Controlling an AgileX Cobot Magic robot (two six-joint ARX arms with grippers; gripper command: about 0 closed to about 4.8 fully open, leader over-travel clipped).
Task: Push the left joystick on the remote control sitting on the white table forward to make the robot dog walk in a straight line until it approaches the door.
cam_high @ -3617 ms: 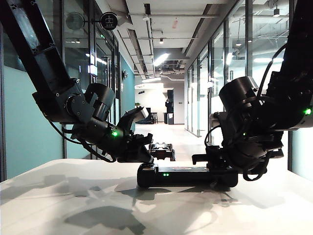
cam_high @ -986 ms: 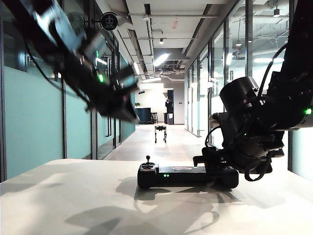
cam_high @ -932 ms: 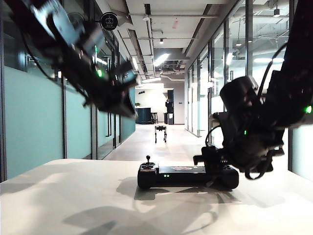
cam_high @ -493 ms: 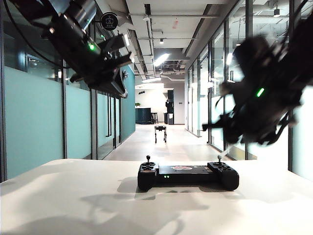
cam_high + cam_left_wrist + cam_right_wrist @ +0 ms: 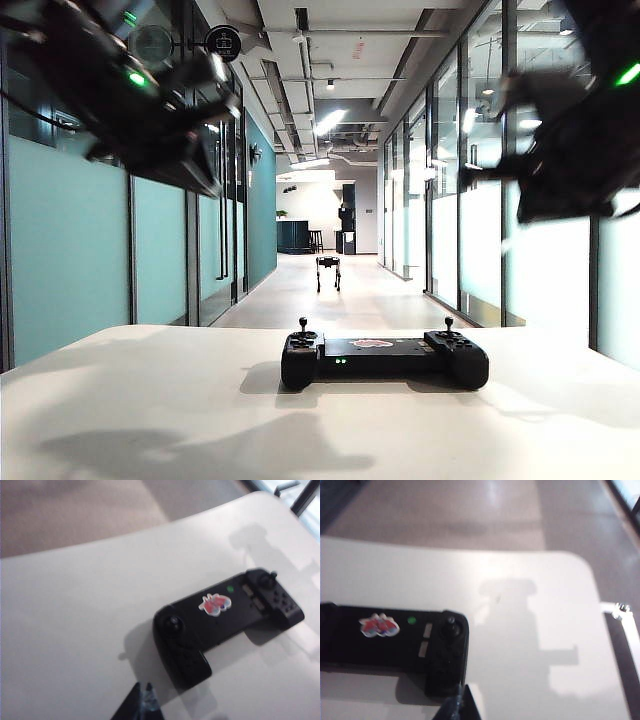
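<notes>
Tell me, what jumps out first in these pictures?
A black remote control lies alone on the white table, both thumb sticks upright. Two dark arms hang high above it, the left gripper at upper left, the right gripper at upper right. Down the corridor stands a small robot dog.

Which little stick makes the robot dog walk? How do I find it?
Find the big white table and the wide black remote control on it. The thin black left joystick stands on the handle nearest the teal wall; its twin sits on the window-side handle.
</notes>
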